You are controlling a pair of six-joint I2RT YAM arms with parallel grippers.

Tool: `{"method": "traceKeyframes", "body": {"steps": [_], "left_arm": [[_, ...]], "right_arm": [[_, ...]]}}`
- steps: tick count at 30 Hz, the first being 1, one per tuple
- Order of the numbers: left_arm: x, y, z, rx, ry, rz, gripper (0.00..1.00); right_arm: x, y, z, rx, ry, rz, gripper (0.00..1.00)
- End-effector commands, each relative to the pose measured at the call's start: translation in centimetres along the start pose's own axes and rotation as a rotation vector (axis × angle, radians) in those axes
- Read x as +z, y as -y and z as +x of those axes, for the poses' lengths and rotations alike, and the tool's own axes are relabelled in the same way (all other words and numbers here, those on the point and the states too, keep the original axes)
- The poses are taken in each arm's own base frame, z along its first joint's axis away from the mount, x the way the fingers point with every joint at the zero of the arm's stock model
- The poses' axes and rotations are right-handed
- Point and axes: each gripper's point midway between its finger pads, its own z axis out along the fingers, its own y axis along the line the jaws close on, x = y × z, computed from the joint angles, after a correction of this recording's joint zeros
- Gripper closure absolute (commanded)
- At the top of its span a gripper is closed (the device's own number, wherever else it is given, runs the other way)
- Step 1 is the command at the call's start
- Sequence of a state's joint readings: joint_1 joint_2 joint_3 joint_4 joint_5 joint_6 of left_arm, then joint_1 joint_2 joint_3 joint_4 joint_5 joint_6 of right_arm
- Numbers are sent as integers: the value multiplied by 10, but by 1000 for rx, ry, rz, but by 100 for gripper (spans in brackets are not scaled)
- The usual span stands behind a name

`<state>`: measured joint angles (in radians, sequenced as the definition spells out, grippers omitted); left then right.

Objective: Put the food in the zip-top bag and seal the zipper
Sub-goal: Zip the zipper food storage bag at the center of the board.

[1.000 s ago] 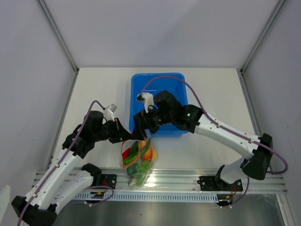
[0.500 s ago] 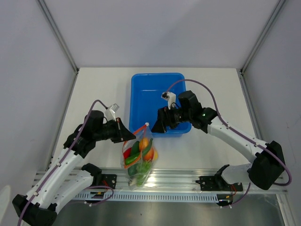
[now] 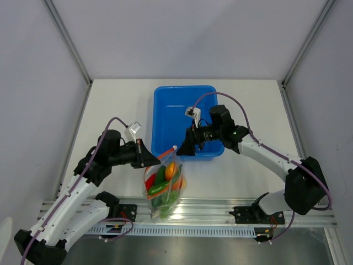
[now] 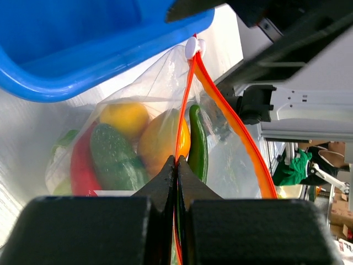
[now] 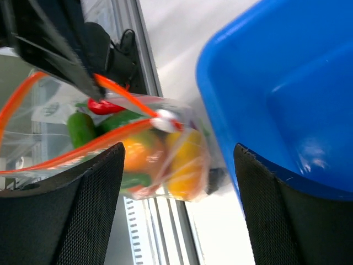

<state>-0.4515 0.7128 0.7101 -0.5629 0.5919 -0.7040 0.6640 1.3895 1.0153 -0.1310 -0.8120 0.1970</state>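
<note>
The clear zip-top bag (image 3: 163,193) hangs at the table's near edge, just in front of the blue bin. It holds the food (image 3: 165,175): a yellow piece (image 4: 124,117), an orange piece (image 4: 160,141), a green chili (image 4: 197,138), a cucumber (image 4: 113,160) and a red chili (image 4: 80,168). My left gripper (image 3: 156,160) is shut on the orange-red zipper (image 4: 185,105) at the left end of the mouth. The zipper's white slider (image 4: 193,47) sits at the far end. My right gripper (image 3: 182,150) stands open just right of the slider (image 5: 165,121), touching nothing; the bag (image 5: 165,160) shows between its fingers (image 5: 77,210).
The blue bin (image 3: 165,105) lies behind the bag, and my right arm reaches over its near right corner. The aluminium rail (image 3: 220,207) runs along the table's front edge under the bag. White walls close in on three sides.
My right gripper has pulled back to the right, off the bag's mouth, uncovering the slider, and its jaws have narrowed a little. The left gripper keeps its hold on the zipper.
</note>
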Motion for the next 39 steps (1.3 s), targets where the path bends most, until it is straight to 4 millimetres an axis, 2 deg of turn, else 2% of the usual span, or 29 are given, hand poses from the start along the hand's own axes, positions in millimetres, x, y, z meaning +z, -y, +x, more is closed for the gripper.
{"method": "traceKeyframes", "body": {"steps": [1,7,8,11,23,39], "left_arm": [[-3,13,1,61,-6,73,99],[-2,16,1,57,-15,85,99],[-2,16,1,56,-17,87,99],[-2,16,1,53,-18,86,99],[-2,14,4,44,-17,85,100],[-2,14,7,47,-31,90,99]], "right_arm": [[1,6,1,-71,-1,-74,20],[1,0,-1,-131,17,-142,24],[1,-2,-6,-163,38,-155,25],[1,-12,-6,-175,34,-219,27],[17,-14,-2,-158,-2,-295,40],[23,-21,-17,-204,4,-321,40]]}}
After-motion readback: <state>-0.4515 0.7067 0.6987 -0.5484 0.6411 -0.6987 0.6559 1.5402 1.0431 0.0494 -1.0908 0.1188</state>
